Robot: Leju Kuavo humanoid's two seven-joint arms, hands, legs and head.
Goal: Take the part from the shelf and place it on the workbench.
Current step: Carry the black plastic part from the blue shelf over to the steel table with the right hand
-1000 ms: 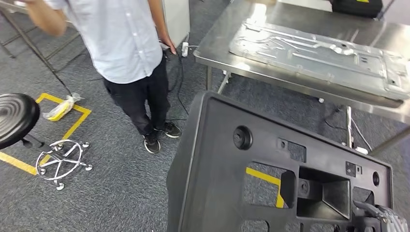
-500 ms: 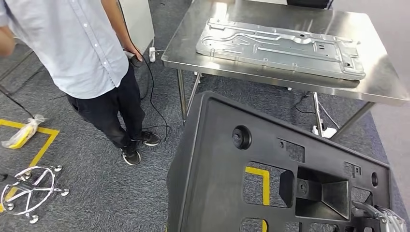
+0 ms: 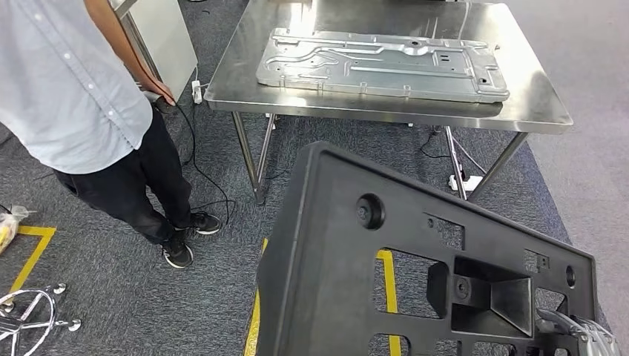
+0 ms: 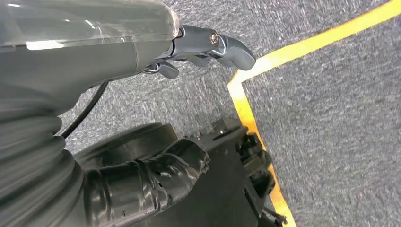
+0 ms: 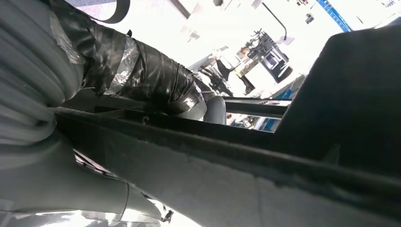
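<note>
Swung squarer into the head view, the workbench (image 3: 534, 104) lies ahead of the black part (image 3: 334, 282), which the right hand (image 3: 586, 337) grips at its corner; left hand's (image 4: 208, 45) grasp unclear.

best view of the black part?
Head view: the black part shows the upper part of its face with cutouts, in front of the workbench. Left wrist view catches the robot's own dark base, not the part; right wrist view just its underside edge.
</note>
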